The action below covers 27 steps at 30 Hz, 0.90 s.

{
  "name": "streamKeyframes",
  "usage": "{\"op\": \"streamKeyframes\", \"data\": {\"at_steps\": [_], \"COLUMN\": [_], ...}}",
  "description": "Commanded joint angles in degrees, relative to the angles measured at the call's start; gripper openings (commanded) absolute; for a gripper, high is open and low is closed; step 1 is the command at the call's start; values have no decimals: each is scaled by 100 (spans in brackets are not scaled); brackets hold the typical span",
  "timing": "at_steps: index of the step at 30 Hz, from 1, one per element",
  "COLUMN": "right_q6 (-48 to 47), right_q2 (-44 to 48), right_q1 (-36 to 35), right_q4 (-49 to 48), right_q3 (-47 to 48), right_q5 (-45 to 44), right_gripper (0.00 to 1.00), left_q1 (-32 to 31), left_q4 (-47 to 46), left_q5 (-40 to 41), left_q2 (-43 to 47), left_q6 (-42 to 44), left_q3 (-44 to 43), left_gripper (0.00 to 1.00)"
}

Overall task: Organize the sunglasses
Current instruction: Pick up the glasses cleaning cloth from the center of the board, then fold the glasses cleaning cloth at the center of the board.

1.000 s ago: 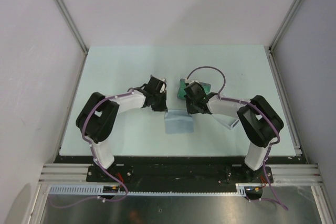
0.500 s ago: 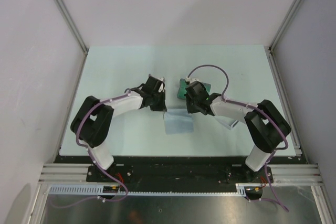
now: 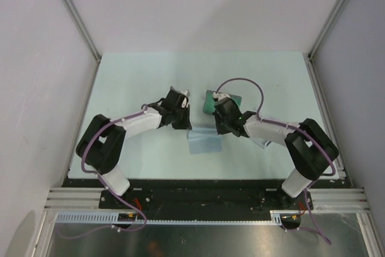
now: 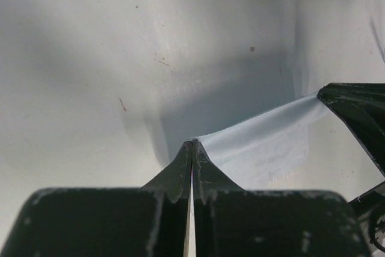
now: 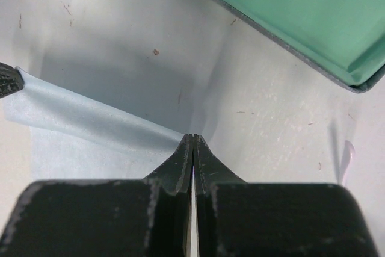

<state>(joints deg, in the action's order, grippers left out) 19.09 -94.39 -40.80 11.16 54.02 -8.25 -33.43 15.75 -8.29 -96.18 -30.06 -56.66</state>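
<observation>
The sunglasses show in part beside and under the right forearm in the top view. A grey-blue cloth (image 3: 203,142) lies on the table between the two arms, with its far edge lifted. My left gripper (image 4: 192,144) is shut on the cloth's (image 4: 264,142) far left corner. My right gripper (image 5: 192,137) is shut on the cloth's (image 5: 78,123) far right corner. In the top view the left gripper (image 3: 186,126) and right gripper (image 3: 219,129) face each other across that edge. The opposite finger (image 4: 356,108) shows in the left wrist view.
An open grey case with a green lining (image 3: 211,102) lies just beyond the right gripper, and shows again as the case (image 5: 301,16) in the right wrist view. The pale table (image 3: 138,76) is bounded by metal rails and white walls.
Both arms have risen a little, their elbows swinging outward and toward the near edge. The grippers stay shut on the cloth's far corners and have hardly shifted.
</observation>
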Motion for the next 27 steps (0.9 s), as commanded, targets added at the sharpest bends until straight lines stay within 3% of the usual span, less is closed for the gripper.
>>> {"op": "streamKeyframes", "data": {"at_steps": [1, 27], "right_q6": [-239, -274], "right_q2": [368, 597], "right_q1": [2, -253], "right_q4": [-219, -228], "right_q3": [-58, -401], "right_q5": [-203, 43], "right_gripper": [0, 5], "left_q1": [-85, -419], "left_q4": [7, 7], "left_q5": [-6, 188], "left_q2": [328, 565], "left_q6": [0, -52], "left_q3": [68, 472], "left_gripper": [0, 1]}}
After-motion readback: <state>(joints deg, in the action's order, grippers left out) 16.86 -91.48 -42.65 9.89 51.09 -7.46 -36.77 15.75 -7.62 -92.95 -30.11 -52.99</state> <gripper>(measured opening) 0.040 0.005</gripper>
